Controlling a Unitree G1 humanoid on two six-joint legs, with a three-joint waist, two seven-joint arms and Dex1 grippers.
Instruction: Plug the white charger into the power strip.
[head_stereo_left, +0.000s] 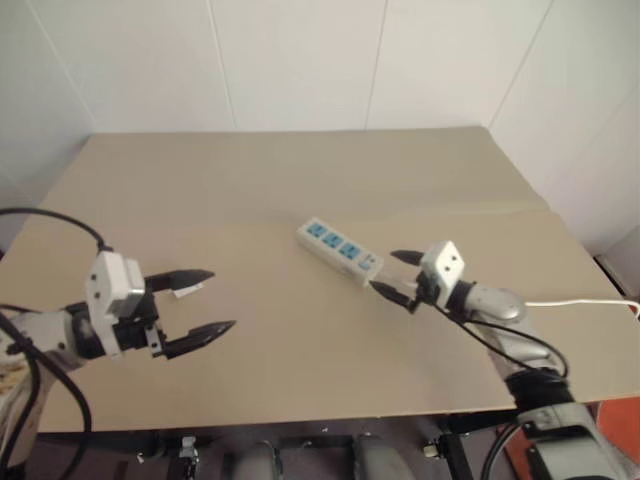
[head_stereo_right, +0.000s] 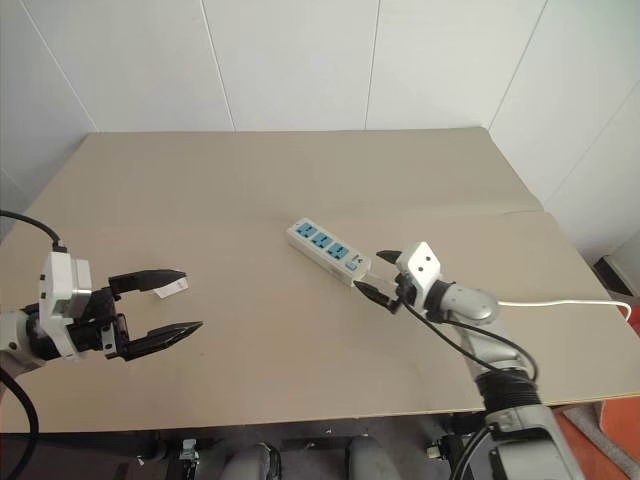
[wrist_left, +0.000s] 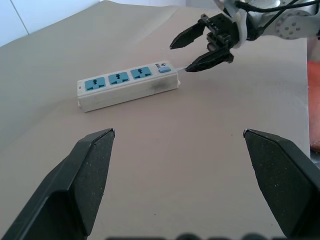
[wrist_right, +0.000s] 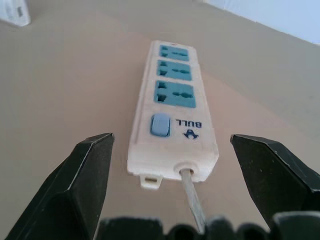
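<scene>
The strip (head_stereo_left: 339, 250) lies flat near the middle of the tan desk (head_stereo_left: 300, 180), set at a slant, its 3 blue sockets facing up and all 3 unfilled. Its small blue switch (wrist_right: 160, 124) sits at the end nearest the right pincer (head_stereo_left: 397, 275), and the white cord (wrist_right: 192, 202) leaves that same end, running toward the right pincer's wrist.

The right pincer stands wide open and holds nothing. Its 2 black fingers (wrist_right: 82, 185) flank the strip's switch end, 1 on each side, apart from the casing; the tips lie just beside that end without touching it.

The charger (head_stereo_right: 171, 287) lies on the desk well to the left of the strip, just beside the upper fingertip of the left pincer (head_stereo_left: 205, 303); whether it touches that fingertip I cannot tell. It also shows as a small white block (wrist_right: 14, 12) far beyond the strip's socket end.

The left pincer is wide open and empty, well apart from the strip and pointing toward it.
</scene>
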